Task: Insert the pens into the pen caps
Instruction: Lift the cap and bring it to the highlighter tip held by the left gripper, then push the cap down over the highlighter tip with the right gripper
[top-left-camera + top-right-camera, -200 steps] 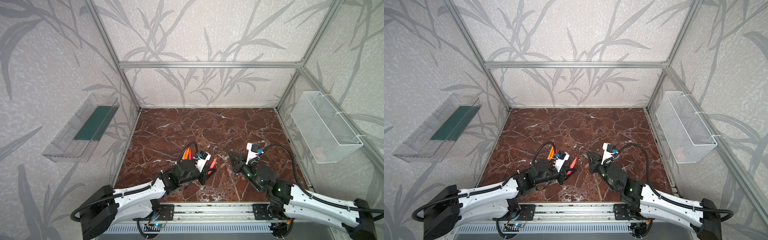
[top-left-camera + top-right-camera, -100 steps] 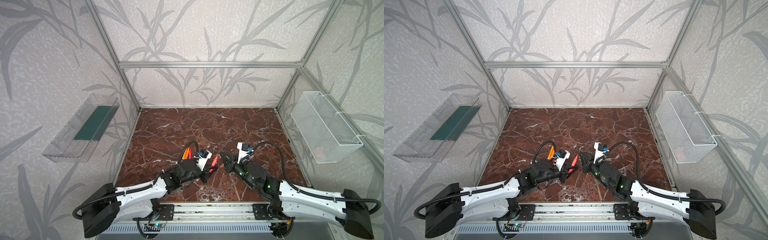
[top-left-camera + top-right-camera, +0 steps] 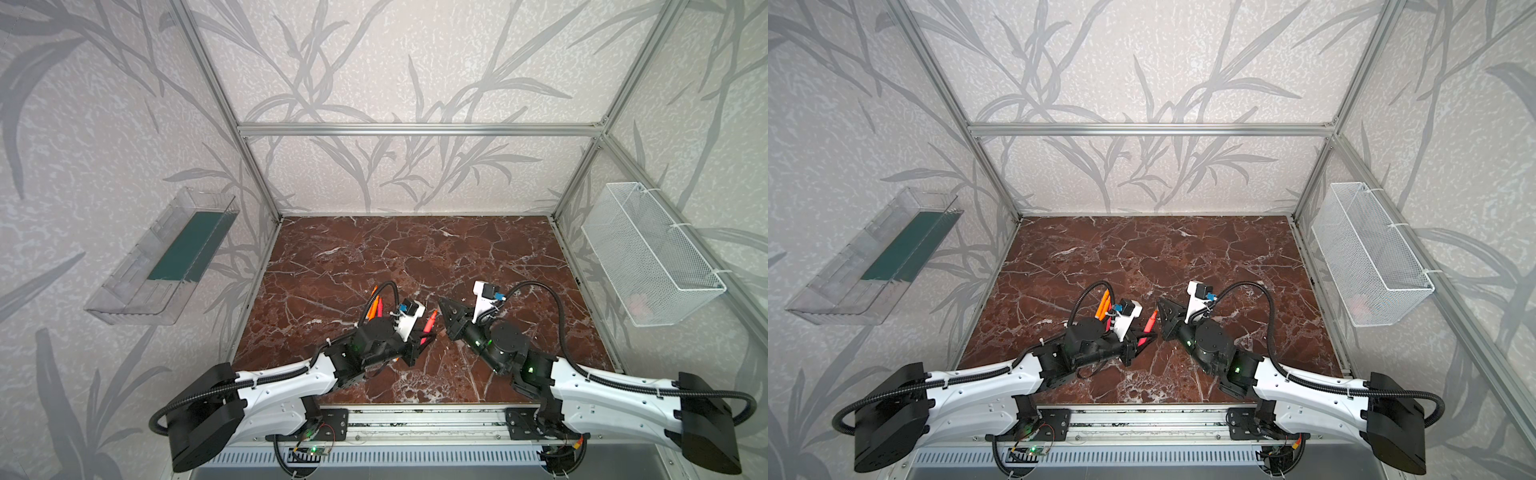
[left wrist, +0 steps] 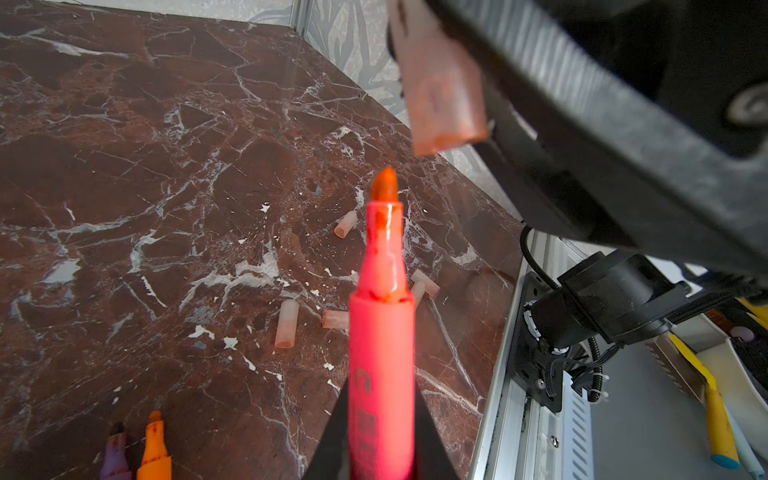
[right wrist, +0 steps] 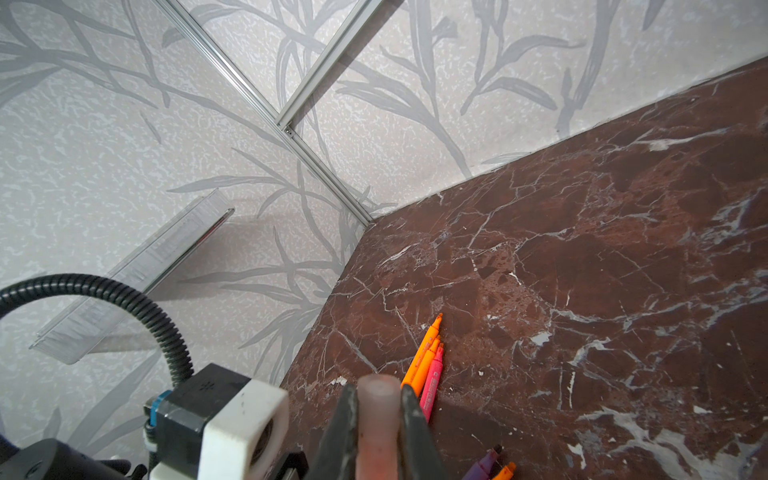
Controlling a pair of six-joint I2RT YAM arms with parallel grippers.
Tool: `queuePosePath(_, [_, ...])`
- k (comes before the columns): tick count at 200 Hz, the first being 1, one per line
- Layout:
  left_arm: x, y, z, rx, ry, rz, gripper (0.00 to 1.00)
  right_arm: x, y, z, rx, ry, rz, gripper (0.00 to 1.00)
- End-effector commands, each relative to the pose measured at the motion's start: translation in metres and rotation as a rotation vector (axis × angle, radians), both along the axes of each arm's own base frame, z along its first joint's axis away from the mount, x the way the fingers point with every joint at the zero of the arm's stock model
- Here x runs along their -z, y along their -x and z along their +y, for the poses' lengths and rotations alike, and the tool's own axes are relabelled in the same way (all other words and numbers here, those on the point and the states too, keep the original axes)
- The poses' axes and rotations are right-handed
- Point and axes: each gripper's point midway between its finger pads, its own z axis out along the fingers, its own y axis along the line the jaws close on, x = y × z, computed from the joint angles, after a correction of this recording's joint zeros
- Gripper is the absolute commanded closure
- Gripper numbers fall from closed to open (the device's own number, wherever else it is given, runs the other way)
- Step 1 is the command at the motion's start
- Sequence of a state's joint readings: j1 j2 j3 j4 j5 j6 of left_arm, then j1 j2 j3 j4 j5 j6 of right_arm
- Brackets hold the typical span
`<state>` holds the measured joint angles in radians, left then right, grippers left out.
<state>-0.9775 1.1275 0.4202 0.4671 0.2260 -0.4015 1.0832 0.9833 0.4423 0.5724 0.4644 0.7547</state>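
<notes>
Since a second ago the right arm has swung in toward the middle, bringing its gripper close to the left one, while the left arm has barely shifted. Far left, a clear plastic tray (image 3: 162, 266) with a dark green floor hangs on the wall. On the brown marble tabletop (image 3: 374, 249), two orange marker pens (image 3: 375, 305) and one pink marker pen (image 5: 432, 382) lie bunched just beyond the left arm's wrist. Both top views show them partly behind a cable, while the right wrist view shows all three side by side. A purple marker pen (image 4: 114, 457) and a third orange marker pen (image 4: 154, 449) lie together; only the wrist views show them, since the left arm covers them from above. The left gripper (image 3: 419, 347) has its fingers (image 4: 332, 440) pinching the barrel of a pink-red marker pen (image 4: 381, 332), whose orange-stained tip points at the right gripper (image 5: 378, 399). Five loose translucent pinkish caps (image 4: 286, 324) lie scattered on the marble beyond that tip; they are plain in the left wrist view and too faint to make out from above. The right gripper's fingers (image 5: 345, 415) clamp a sixth translucent pinkish cap (image 4: 444, 95). The left wrist view shows its open mouth near the pen tip but apart from it. Far right, a white wire mesh basket (image 3: 648, 257) hangs on the wall.
</notes>
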Motion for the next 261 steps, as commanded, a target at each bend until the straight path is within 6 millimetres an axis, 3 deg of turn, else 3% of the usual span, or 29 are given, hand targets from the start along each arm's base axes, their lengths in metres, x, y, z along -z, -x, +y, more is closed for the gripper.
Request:
queuePosePath(1, [-0.021,-0.003,-0.007,0.001,0.048,-0.038,1.0,-0.019,-0.007,-0.003,0.042,-0.063,-0.021,0.96])
queuePosePath(138, [-0.02,-0.003,-0.007,0.002,0.049,-0.038,1.0,-0.021,-0.018,0.0,0.083,-0.044,-0.029,0.98])
queuePosePath(261, [-0.022,-0.007,0.0,-0.038,0.048,-0.055,1.0,0.007,-0.011,0.004,0.03,-0.05,0.044,1.0])
